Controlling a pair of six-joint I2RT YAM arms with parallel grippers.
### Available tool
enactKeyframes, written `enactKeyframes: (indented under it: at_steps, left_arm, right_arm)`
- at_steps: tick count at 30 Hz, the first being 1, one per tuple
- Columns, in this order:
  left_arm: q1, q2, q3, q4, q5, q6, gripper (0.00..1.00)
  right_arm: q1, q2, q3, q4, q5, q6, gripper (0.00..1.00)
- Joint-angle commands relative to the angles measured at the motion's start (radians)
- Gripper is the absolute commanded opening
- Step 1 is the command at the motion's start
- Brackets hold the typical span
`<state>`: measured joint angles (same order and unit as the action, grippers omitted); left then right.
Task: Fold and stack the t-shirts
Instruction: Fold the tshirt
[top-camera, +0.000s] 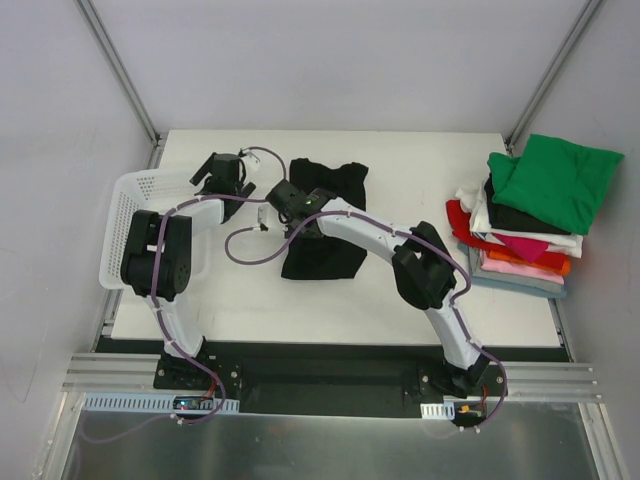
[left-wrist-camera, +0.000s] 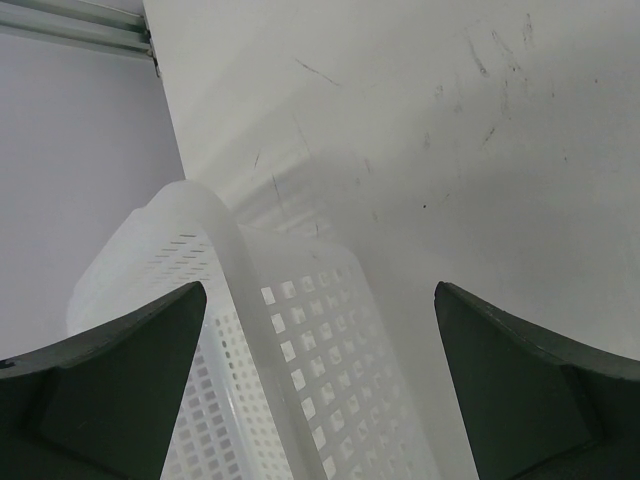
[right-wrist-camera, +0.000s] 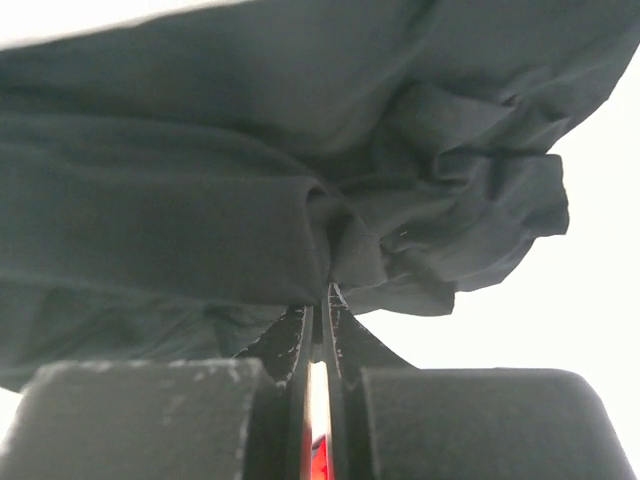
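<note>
Black t-shirt (top-camera: 325, 250) lies rumpled mid-surface (top-camera: 420, 170), a fold of cloth pinched in the right gripper (right-wrist-camera: 322, 300), clamped tight.

"And the left gripper (left-wrist-camera: 320, 295)?"

"Spread wide, holding nothing, over the white mesh basket (top-camera: 130, 190). Stack of folded t-shirts (top-camera: 530, 215), green on top, sits at the right edge."

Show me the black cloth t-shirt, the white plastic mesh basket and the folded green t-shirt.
black cloth t-shirt (top-camera: 322, 258): top external view, on its flat lower part.
white plastic mesh basket (top-camera: 155, 185): top external view, on its far mesh wall.
folded green t-shirt (top-camera: 555, 180): top external view, on the middle of its upper face.
</note>
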<state>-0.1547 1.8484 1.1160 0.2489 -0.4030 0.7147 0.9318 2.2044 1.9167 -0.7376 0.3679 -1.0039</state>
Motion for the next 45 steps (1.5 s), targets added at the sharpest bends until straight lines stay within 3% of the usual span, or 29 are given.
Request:
enactKeyframes:
  at_steps: [1, 15, 23, 27, 29, 33, 34, 45]
  left_arm:
    - [0.017, 0.011, 0.047, 0.013, -0.02, -0.017, 0.99]
    - [0.017, 0.029, 0.056, 0.01, -0.025, -0.015, 0.99]
    - [0.017, 0.023, 0.05, 0.009, -0.023, -0.014, 0.99]
    - [0.017, 0.018, 0.047, 0.009, -0.02, -0.014, 0.99]
    - [0.017, 0.017, 0.045, 0.009, -0.019, -0.014, 0.99]
    - [0.017, 0.017, 0.044, 0.009, -0.019, -0.012, 0.99]
    - [0.017, 0.017, 0.044, 0.01, -0.02, -0.011, 0.99]
    - [0.017, -0.053, 0.038, -0.016, 0.018, -0.03, 0.99]
  right_arm:
    - [-0.011, 0.009, 0.073, 0.067, 0.06, -0.067, 0.01]
    - [0.009, 0.031, 0.068, 0.228, 0.117, -0.186, 0.02]
    - [0.041, 0.064, 0.067, 0.268, 0.155, -0.236, 0.08]
    - [0.047, 0.075, 0.065, 0.29, 0.167, -0.255, 0.18]
    - [0.048, 0.083, 0.07, 0.296, 0.177, -0.26, 0.27]
    - [0.048, 0.089, 0.073, 0.303, 0.186, -0.265, 0.55]
    - [0.05, 0.089, 0.074, 0.31, 0.192, -0.263, 0.71]
    - [0.075, -0.027, -0.031, 0.311, 0.221, -0.202, 0.8]
